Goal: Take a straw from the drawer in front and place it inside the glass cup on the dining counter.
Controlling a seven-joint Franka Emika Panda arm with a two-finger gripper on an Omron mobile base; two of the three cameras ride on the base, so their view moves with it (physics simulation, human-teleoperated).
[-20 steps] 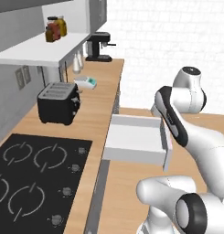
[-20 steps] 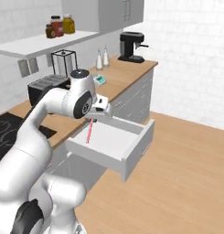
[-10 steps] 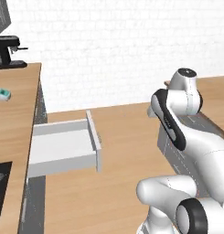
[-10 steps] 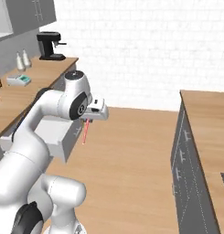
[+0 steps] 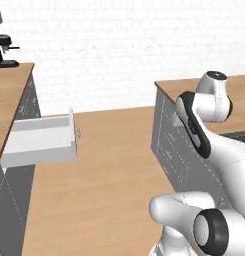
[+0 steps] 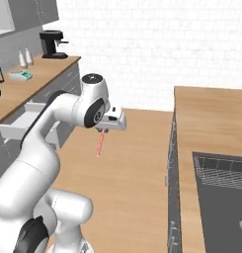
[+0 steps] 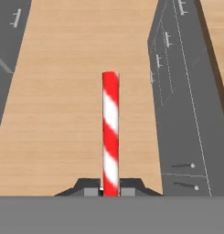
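We cannot make out the glass cup anywhere, and the dining counter [image 6: 211, 118] is cut off at the right edge of the right base view, its dark inset sink [image 6: 226, 197] only partly inside the frame at about 4 o'clock. In the left base view the arm's own white links hide the hand. The drawer [image 5: 41, 140] stands pulled out at 9 o'clock there, a shallow white-sided box whose inside we can see is empty from this angle. The straw [image 7: 110, 132] is a thin straight tube with red and white spiral stripes; the counter top is light wood over flat grey fronts. The gripper [image 7: 110, 191] has its two dark tips pressed tight on the straw's near end, which runs away from them toward 12 o'clock in the hand view; in the right base view it hangs toward 6 o'clock beneath the hand, over the wooden floor [image 6: 132, 168].
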